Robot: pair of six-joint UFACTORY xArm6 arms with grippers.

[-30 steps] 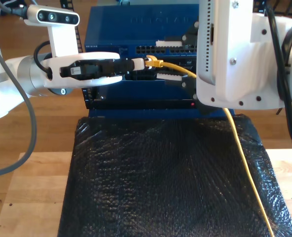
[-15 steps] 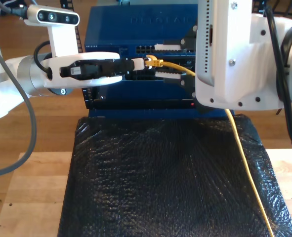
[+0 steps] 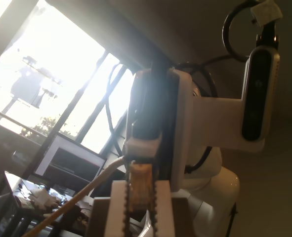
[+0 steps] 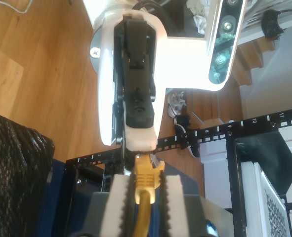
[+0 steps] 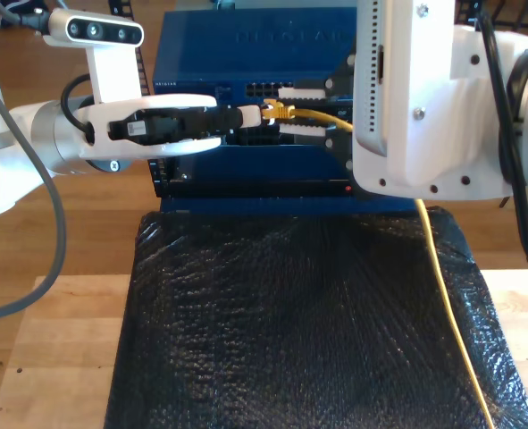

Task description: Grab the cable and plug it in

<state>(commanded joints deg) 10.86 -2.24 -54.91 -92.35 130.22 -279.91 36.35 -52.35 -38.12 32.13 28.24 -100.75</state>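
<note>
The cable [image 5: 322,116] is held in the air just in front of the port rows of the blue network switch [image 5: 201,54]. Its clear plug [image 5: 272,111] is at the end toward the exterior view's left, and the yellow boot [image 4: 146,180] sits right behind it. From there the cord runs toward the exterior view's right, is hidden behind a white arm housing, and is seen again dropping across the black mat [image 5: 290,313] that covers the wooden surface [image 5: 58,357]. The plug end is pinched by my first gripper [image 5: 256,114], which reaches in level from the exterior view's left; in its own wrist view a tan piece is seen clamped between the pads [image 3: 117,207]. My second gripper [image 5: 301,113] is placed from the opposite side, with its jaws spread above and below the cord just behind the boot. A little clearance seems to be left on each side, so nothing is judged to be clamped there. The plug's long axis lies across the face of the switch, roughly in line with both grippers, and is not pointed into a port. Both grippers are right at the plug, the second on the boot side. Before insertion, the plug is judged to need turning toward the ports.
</note>
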